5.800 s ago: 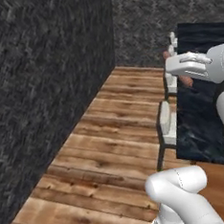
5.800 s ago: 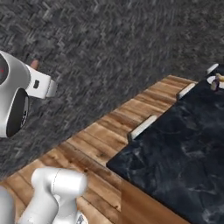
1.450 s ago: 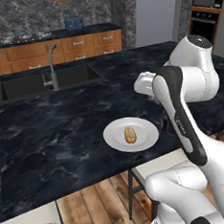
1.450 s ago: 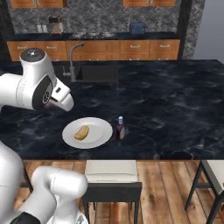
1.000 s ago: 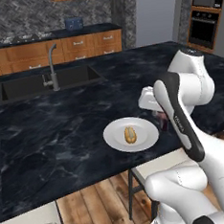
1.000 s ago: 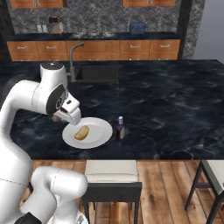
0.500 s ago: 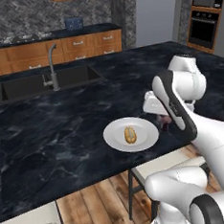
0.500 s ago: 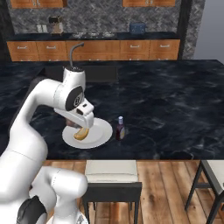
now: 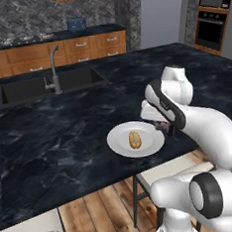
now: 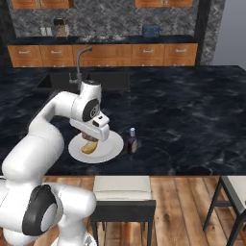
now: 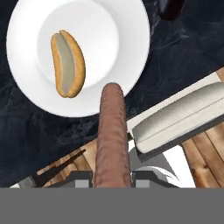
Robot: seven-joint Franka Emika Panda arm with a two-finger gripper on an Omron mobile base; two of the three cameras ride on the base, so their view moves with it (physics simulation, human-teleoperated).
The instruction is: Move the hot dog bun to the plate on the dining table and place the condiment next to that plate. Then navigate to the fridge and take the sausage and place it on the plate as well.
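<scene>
The white plate [image 11: 109,26] lies near the front edge of the black marble dining table [image 9: 65,137], and the hot dog bun [image 11: 68,62] rests on it, split side up. My gripper [image 11: 113,179] is shut on the reddish-brown sausage [image 11: 113,131], whose free end pokes over the plate's near rim. In the right base view the gripper [image 10: 90,136] hangs just above the plate [image 10: 108,144] and bun [image 10: 89,148]. The dark red condiment [image 10: 132,141] stands upright on the table just right of the plate. In the left base view the bun [image 9: 135,139] sits mid-plate [image 9: 117,140].
A pale cushioned stool [image 10: 124,185] stands under the table edge right below the plate. The inset sink [image 9: 50,86] and steel tap [image 9: 55,76] lie further back on the table. Wooden cabinets line the far wall, with a black wall oven [image 9: 211,17] at the right.
The base came from a dark wall to the dining table. Over the last second the arm swung down and in, bringing the held sausage low over the plate's near rim.
</scene>
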